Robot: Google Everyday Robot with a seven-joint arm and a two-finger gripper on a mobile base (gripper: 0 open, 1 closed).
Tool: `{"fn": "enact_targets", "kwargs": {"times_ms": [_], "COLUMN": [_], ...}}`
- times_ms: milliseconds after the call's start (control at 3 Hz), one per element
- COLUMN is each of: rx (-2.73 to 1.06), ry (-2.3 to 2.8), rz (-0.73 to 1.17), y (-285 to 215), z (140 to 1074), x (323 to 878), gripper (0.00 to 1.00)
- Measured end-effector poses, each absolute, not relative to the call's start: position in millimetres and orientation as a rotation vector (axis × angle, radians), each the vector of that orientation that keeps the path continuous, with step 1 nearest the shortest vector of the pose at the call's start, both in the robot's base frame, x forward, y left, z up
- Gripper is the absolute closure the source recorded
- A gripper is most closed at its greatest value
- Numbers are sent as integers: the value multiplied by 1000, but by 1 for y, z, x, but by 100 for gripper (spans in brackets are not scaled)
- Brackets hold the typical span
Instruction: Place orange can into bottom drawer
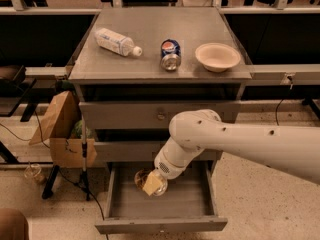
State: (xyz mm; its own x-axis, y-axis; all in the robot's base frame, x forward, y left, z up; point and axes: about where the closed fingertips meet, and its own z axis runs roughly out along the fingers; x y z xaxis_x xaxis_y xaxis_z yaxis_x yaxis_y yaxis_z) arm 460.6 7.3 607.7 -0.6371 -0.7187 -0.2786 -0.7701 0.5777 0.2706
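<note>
looks like the drop-off step here. the two-finger gripper (pixel 151 183) hangs over the left part of the wide grey metal bottom drawer (pixel 160 225), clenched around the small gold-patterned orange can (pixel 145 180). the can is low inside the tray, can't tell if it touches the floor. next move i'd guess: lower a touch, let go, then back out toward the near side. watch the grey middle drawer front (pixel 125 151) just above the wrist. the tray's left wall is near, with plenty of bare tray to the right.
</note>
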Motion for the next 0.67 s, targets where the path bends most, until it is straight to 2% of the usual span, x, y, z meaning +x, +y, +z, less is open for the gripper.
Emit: {"fn": "enact_targets", "kwargs": {"times_ms": [333, 667], "rx": [-1295, -1331], "ry": [2667, 2678], "rz": [519, 513], "y": [22, 59], "z": [609, 584], "x": [466, 486], "gripper": [100, 100]}}
